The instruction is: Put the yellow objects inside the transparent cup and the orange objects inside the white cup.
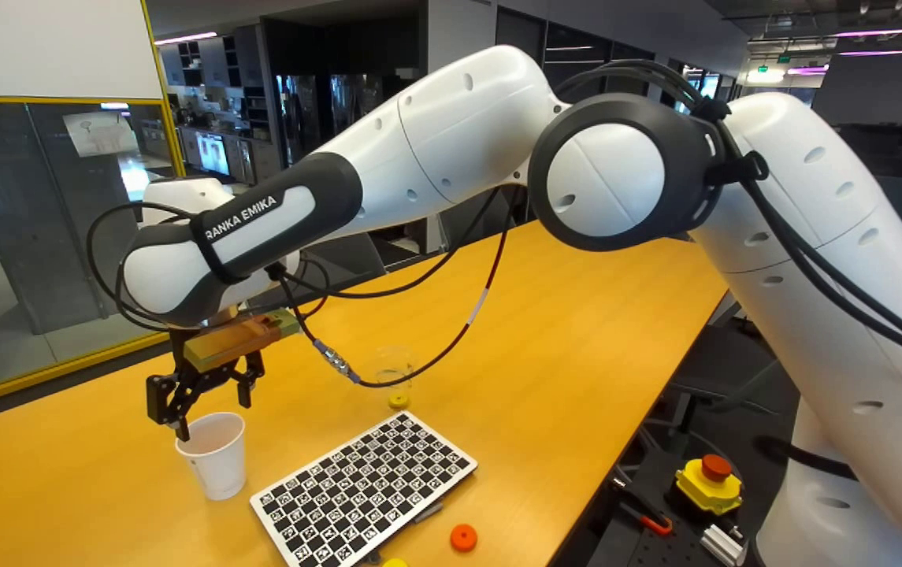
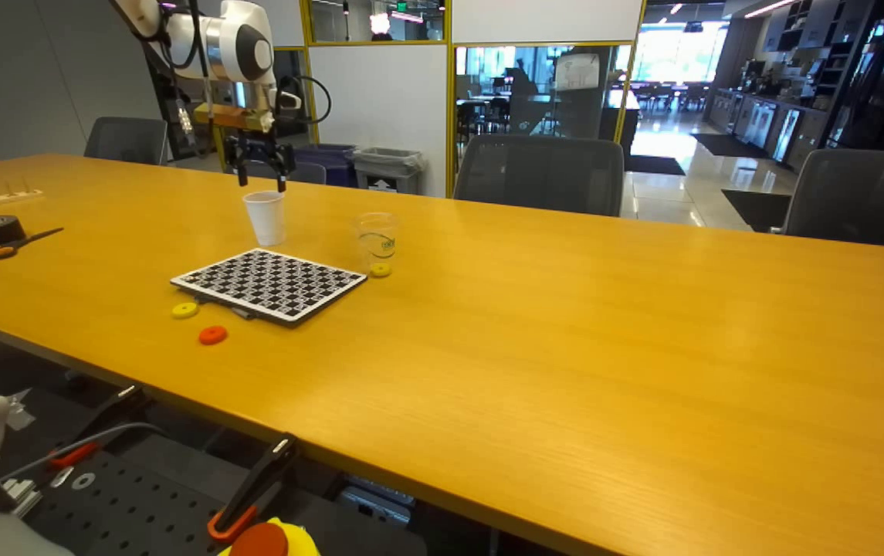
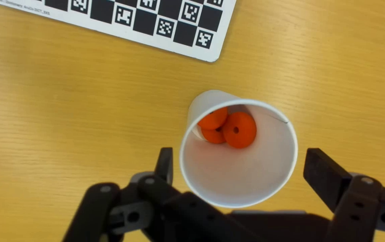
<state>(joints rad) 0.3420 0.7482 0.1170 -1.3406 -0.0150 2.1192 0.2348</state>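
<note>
Spotting, nearest in an exterior view, a loose orange piece lying flat on the surface, out in the open and probably awaiting pickup! Just beyond, finding a loose yellow piece resting just beside the checkered board, likely needing a trip too. Looking past the board, catching another yellow piece sitting at the bottom of the transparent cup, seemingly inside and so counting as sorted. Farther out, reaching the white cup, standing upright and mouth-up, apparently for taking drops from above; peering in through the wrist view, making out three orange pieces lying together at the bottom, matching the task's sorting. And right above, seeing the claw hanging spread wide, straddling the rim without any visible touch, pinching nothing, most likely gaping so for dropping orange in.
</note>
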